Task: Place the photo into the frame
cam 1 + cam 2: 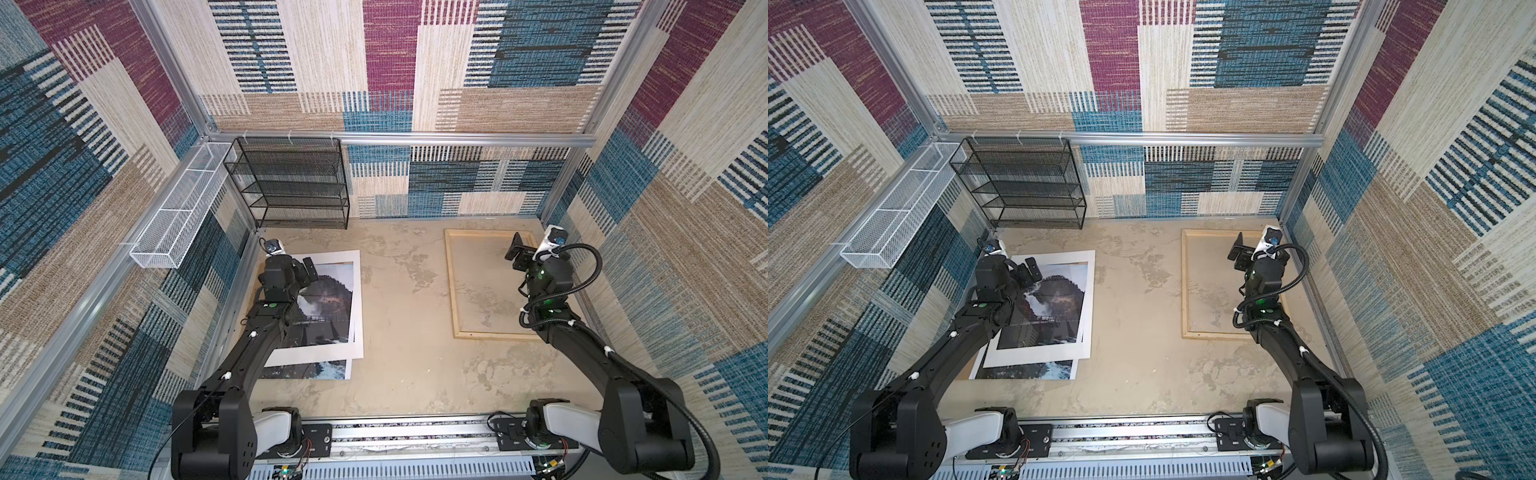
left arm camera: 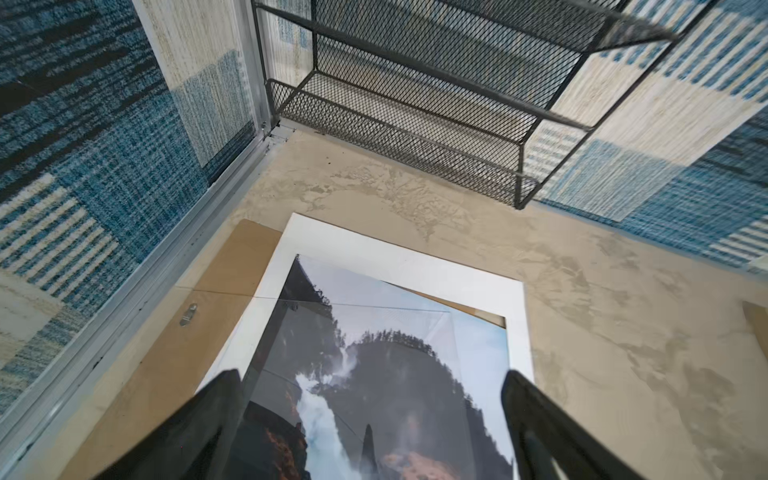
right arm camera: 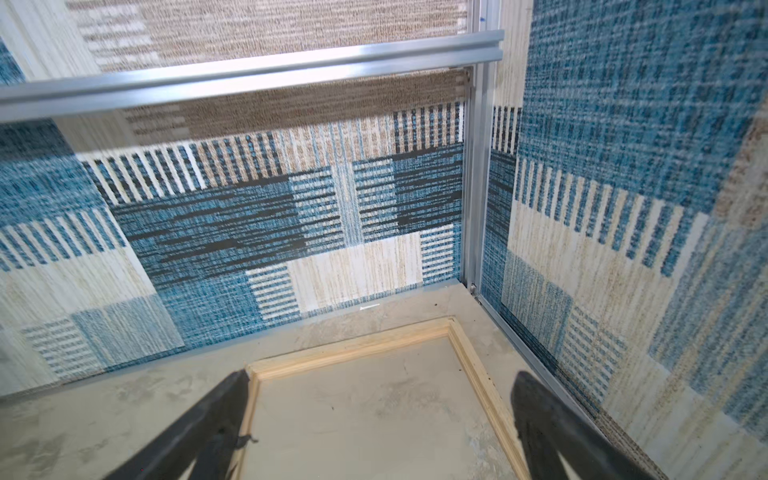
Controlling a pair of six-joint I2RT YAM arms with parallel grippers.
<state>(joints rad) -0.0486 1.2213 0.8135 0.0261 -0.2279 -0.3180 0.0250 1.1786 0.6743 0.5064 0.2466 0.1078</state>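
- Well, the photo lies flat and face up on the counter, at about 9 o'clock from its middle, outside the frame.
- A white mat lies on it, a little askew. The print shows through the opening, and a strip of foaming water sticks out past the mat's 6 o'clock edge.
- Under both, a brown backing board pokes out toward the side wall, as seen from my left wrist.
- My left end effector hangs over the photo's 11 o'clock part, jaws spread wide and gripping nothing.
- The frame lies flat at 3 o'clock, well apart from the photo, with the counter showing through it.
- My right end effector hangs over the frame's 1 o'clock corner, likewise spread wide and empty.
- A black mesh shelf stands at 11 o'clock against the back wall, and a white wire basket hangs on the side wall at 10 o'clock.
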